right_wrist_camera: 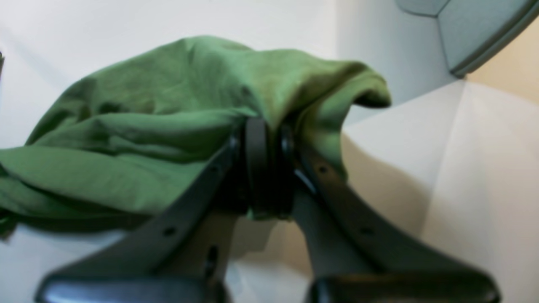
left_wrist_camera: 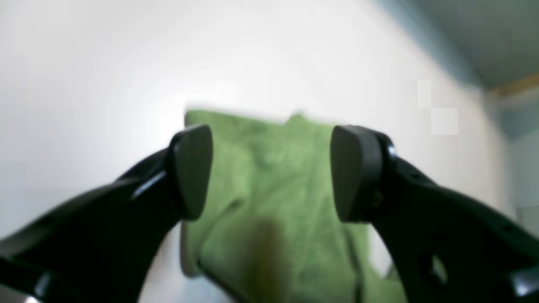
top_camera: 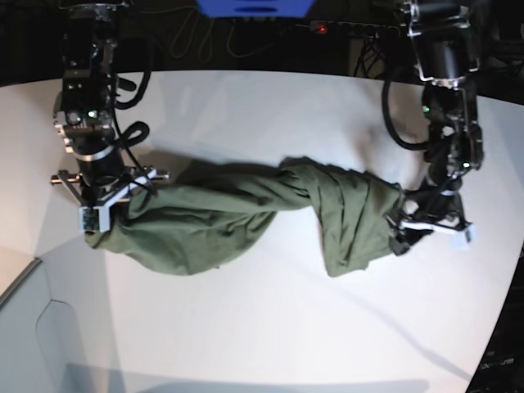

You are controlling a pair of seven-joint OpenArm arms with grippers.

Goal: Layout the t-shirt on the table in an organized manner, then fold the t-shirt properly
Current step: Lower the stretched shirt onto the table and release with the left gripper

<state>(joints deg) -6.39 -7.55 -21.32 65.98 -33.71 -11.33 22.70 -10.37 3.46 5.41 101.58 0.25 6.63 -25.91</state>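
The olive-green t-shirt [top_camera: 246,217] lies bunched and twisted in a long band across the white table [top_camera: 262,327]. On the left of the base view, my right gripper [top_camera: 94,214] is shut on one end of the shirt. The right wrist view shows its fingers [right_wrist_camera: 257,139] pinching a fold of t-shirt [right_wrist_camera: 126,126] that drapes over them. At the shirt's other end, my left gripper [top_camera: 407,233] stands open. In the left wrist view, its jaws [left_wrist_camera: 271,139] are spread wide, with the t-shirt [left_wrist_camera: 273,189] lying loose on the table [left_wrist_camera: 84,63] beyond them.
Cables and a power strip [top_camera: 344,29] run along the table's far edge, beside a blue object [top_camera: 254,8]. The table's curved edge cuts across the lower left, with a pale panel [top_camera: 24,327] beyond it. The table's right edge [top_camera: 508,311] is close to the left arm.
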